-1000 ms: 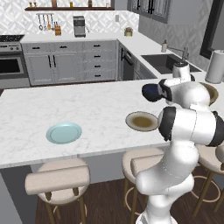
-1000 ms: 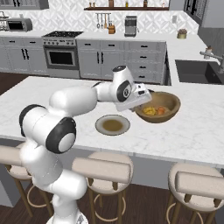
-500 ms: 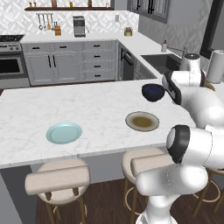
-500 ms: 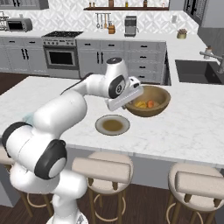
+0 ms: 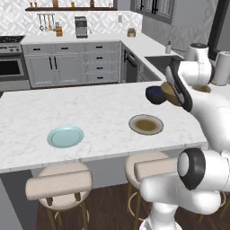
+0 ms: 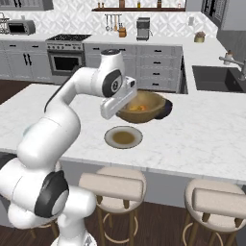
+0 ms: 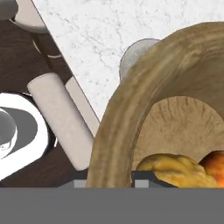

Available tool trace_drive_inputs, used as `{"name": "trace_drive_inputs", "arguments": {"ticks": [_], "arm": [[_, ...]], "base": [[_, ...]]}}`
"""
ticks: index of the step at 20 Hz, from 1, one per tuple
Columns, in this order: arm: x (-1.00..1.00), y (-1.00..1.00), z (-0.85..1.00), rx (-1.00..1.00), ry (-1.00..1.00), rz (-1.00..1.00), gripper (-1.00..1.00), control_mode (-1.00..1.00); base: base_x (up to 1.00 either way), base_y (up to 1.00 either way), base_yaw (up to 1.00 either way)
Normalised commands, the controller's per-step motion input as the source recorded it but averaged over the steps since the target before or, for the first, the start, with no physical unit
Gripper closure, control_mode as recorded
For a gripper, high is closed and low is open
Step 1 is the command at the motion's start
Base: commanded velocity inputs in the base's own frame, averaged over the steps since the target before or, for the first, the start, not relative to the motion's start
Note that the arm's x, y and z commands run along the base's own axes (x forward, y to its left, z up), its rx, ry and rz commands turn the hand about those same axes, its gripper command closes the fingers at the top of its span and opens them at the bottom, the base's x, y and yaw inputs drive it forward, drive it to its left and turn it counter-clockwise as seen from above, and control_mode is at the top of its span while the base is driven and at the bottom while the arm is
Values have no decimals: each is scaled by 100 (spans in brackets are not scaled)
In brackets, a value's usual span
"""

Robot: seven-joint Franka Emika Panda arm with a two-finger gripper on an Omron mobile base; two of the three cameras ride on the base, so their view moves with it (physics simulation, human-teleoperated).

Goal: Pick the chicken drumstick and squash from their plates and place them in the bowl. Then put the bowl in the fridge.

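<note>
- Over the last second the bowl (image 6: 141, 106) has been carried from the sink side of the desk (image 6: 206, 139) toward the olive plate; it now hangs in the air, clear of the marble.
- The fingers (image 7: 110, 178) are pinched on the bowl's near rim, one tip on each side of the wooden wall, nearly closed.
- Judging by this, the loading step is over and the carry to the fridge is under way; no fridge can be made out in these views yet.
- Inside the bowl lie the squash (image 7: 175, 168), yellow and lumpy, and just beside it the drumstick (image 7: 214, 164), orange-brown, both resting on the bottom.
- The olive plate holds nothing, and neither does the blue plate (image 5: 65, 135) further along the desk.
- The bowl is held by one edge only, so it may tip as the arm swings.
</note>
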Motion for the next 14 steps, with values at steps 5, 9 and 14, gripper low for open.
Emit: {"name": "trace_drive_inputs", "arguments": {"ticks": [5,9,14], "arm": [[-59,80,38,-3,2,40,100,-100],[-54,57,34,0,4,36,100,-100],[-51,15,5,-1,-19,18,100,-100]], "base": [[0,0,0],[0,0,0],[0,0,0]]}}
